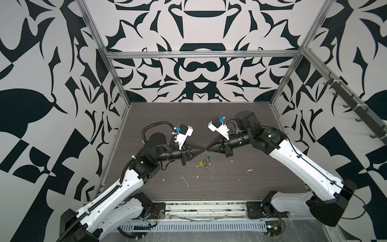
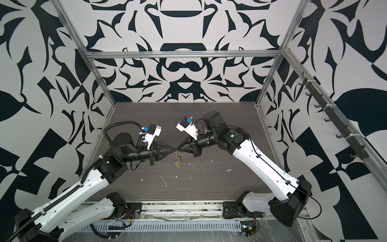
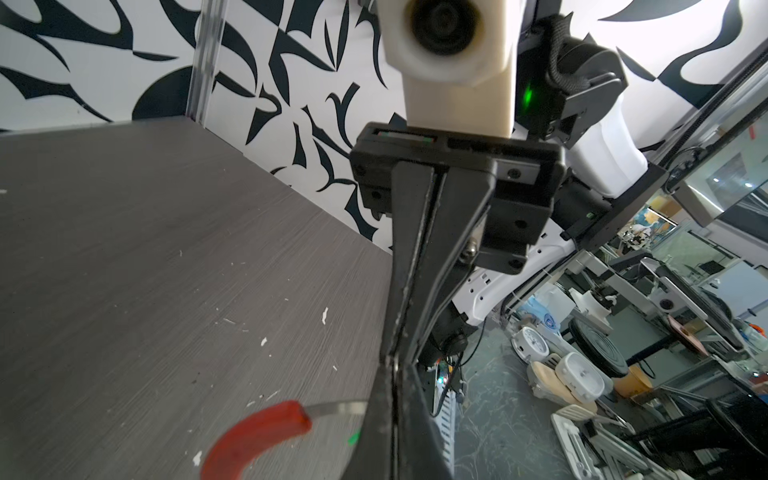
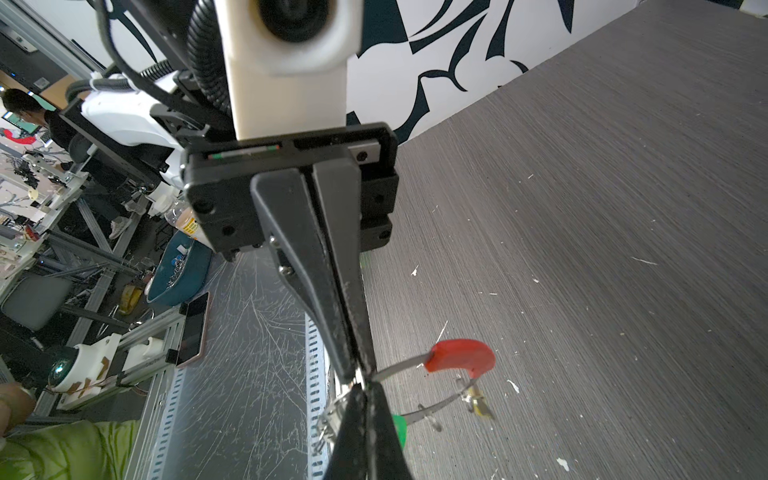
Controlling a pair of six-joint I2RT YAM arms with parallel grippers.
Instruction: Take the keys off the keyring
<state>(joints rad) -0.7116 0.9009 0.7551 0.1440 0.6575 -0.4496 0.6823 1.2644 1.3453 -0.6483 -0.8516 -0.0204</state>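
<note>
Noted right gripper (image 4: 365, 392) clamped on the keyring (image 4: 401, 365), jaws together. Found left gripper (image 4: 358, 370) tip to tip against it, likewise closed, at the same band. Logged red sleeve (image 4: 461, 355) on the hoop, green key (image 4: 400, 430) beside the right gripper's tip, yellow key (image 4: 482, 409) hanging at the far bend, grey table (image 4: 602, 208) behind.

Robotics lab: patterned aluminium-framed test cell (image 1: 201, 55), cluttered equipment benches (image 3: 665, 311) beyond
</note>
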